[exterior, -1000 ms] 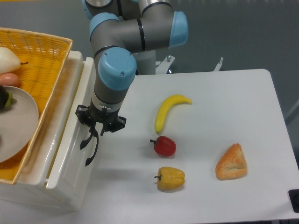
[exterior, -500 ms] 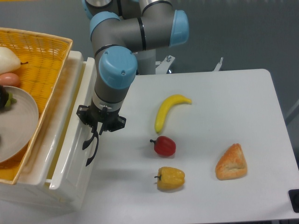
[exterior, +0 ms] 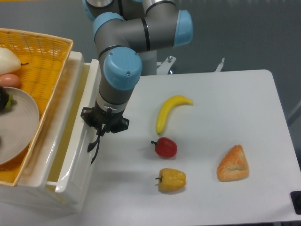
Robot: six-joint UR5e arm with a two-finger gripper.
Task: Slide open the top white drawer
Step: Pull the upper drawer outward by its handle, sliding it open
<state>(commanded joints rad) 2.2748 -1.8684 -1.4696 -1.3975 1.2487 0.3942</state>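
Note:
The top white drawer (exterior: 75,155) stands at the left of the table, under the yellow basket, and is slid partway out to the right, with a gap showing behind its front panel. Its curved black handle (exterior: 93,147) sticks out from the front. My gripper (exterior: 101,132) hangs at a slight tilt over the upper end of that handle and is shut on it; the fingertips are mostly hidden by the wrist.
A yellow wicker basket (exterior: 44,56) with a plate and fruit sits on the cabinet. On the white table (exterior: 225,103) lie a banana (exterior: 169,111), a red pepper (exterior: 165,147), a yellow pepper (exterior: 171,180) and a bread piece (exterior: 233,164).
The gripper has moved to the right with the handle in it, and the drawer front has slid further out from the cabinet, widening the gap.

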